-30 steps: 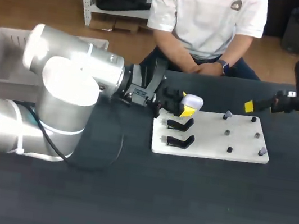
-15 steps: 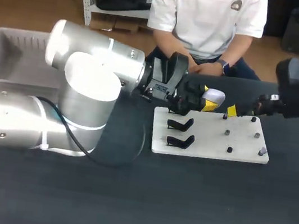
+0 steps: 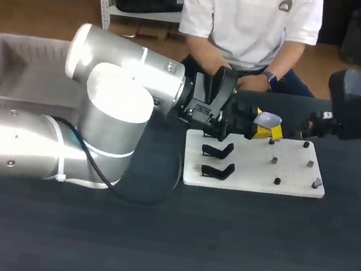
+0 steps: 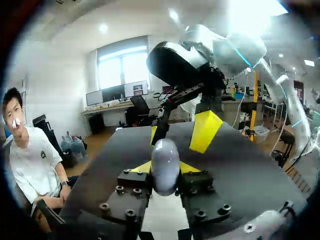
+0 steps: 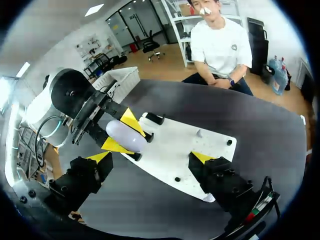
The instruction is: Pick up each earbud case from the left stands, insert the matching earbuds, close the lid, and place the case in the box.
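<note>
Pale lavender earbud case point(image 3: 266, 119), gripped from both sides by the left tool point(image 4: 165, 172), hangs above the white board point(image 3: 255, 182) at its far edge — the right tool point(image 5: 151, 159), fingers spread wide, faces it from just beside

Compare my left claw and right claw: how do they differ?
The left claw is shut on the earbud case; the right claw is open and empty. The left claw is nearly closed, the right claw spread wide. Both have yellow tips and hang near the white board.
</note>
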You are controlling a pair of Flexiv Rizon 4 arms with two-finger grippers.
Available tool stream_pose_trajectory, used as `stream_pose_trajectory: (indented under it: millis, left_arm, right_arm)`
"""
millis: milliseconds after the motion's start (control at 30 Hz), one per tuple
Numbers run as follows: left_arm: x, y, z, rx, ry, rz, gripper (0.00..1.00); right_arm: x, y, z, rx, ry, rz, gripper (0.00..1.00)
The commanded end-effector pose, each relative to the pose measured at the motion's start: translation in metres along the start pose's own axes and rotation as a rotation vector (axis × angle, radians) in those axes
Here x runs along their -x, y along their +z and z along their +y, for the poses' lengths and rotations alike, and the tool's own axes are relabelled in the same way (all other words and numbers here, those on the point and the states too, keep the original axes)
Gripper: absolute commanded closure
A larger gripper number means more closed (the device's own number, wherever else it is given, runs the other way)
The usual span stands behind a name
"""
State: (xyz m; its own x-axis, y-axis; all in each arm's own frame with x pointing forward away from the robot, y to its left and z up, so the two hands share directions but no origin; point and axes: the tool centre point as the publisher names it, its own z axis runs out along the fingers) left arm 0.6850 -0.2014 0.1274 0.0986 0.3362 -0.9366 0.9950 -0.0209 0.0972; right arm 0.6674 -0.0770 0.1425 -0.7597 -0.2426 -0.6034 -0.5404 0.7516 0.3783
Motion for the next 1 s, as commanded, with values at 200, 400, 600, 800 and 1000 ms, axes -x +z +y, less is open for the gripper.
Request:
stream_pose_trajectory:
  millis: [200, 400, 600, 800, 1000]
  left_arm:
    - [-0.001, -0.002, -0.008, -0.016, 0.005, -0.021, 1.0]
    - [0.0, -0.006, -0.013, -0.03, 0.008, -0.038, 1.0]
    - [-0.002, -0.01, -0.019, -0.031, -0.01, -0.075, 1.0]
    - [0.0, -0.023, -0.02, -0.014, -0.06, -0.187, 1.0]
    - [0.003, -0.033, -0.015, 0.032, -0.087, -0.236, 1.0]
  right_arm:
    - [0.007, 0.002, -0.004, -0.002, -0.006, 0.002, 0.0]
    - [0.01, 0.0, -0.006, -0.011, -0.01, -0.004, 0.0]
    - [0.018, -0.013, -0.005, -0.053, -0.041, -0.027, 0.0]
    - [0.014, -0.039, -0.015, -0.173, -0.059, -0.038, 0.0]
    - [-0.005, -0.05, -0.031, -0.283, -0.087, 0.003, 0.0]
